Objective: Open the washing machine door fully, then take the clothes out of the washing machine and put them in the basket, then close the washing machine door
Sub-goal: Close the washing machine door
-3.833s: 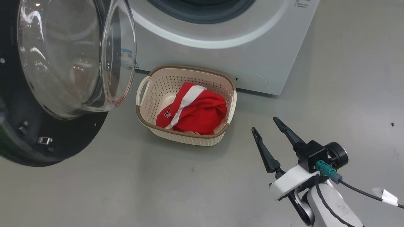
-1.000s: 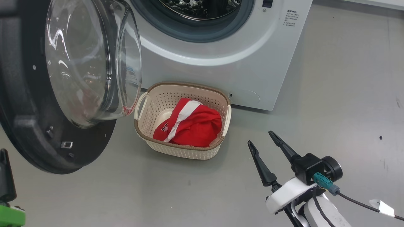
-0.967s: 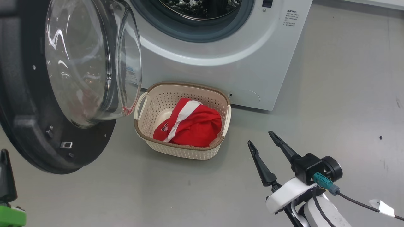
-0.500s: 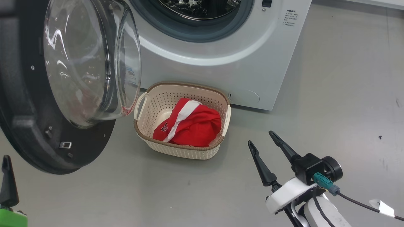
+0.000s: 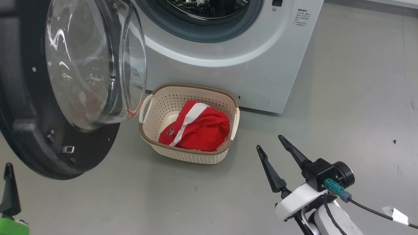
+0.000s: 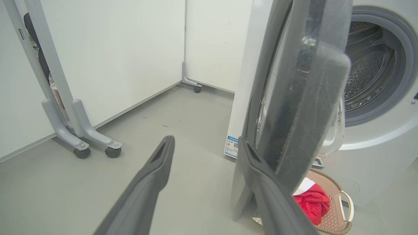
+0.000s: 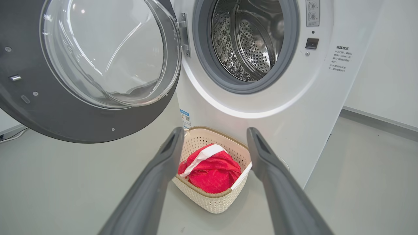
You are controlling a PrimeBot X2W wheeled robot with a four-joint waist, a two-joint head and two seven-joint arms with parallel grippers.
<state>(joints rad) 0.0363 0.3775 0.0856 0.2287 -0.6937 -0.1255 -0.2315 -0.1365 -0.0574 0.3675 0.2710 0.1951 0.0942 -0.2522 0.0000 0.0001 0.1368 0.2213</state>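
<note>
At nine o'clock, round black-rimmed glass washing machine door point(image 5: 81, 65) stands open.
Rigid, slick, probably heavy: push its rim point(image 5: 85, 160). Left end effector point(image 6: 205, 140), right end effector point(image 5: 270, 143) gape empty.

The head camera looks from high up, forward and steeply down, onto the grey floor point(image 5: 343, 81), the basket point(image 5: 192, 157) and the lower front of the washing machine point(image 5: 228, 75). The right wrist camera sits low at a middle distance, facing the machine's front nearly square on, while the left wrist camera is close against the washing machine door point(image 6: 303, 98) (seen almost edge-on). All three views share the basket, the door and the machine's front.
</note>
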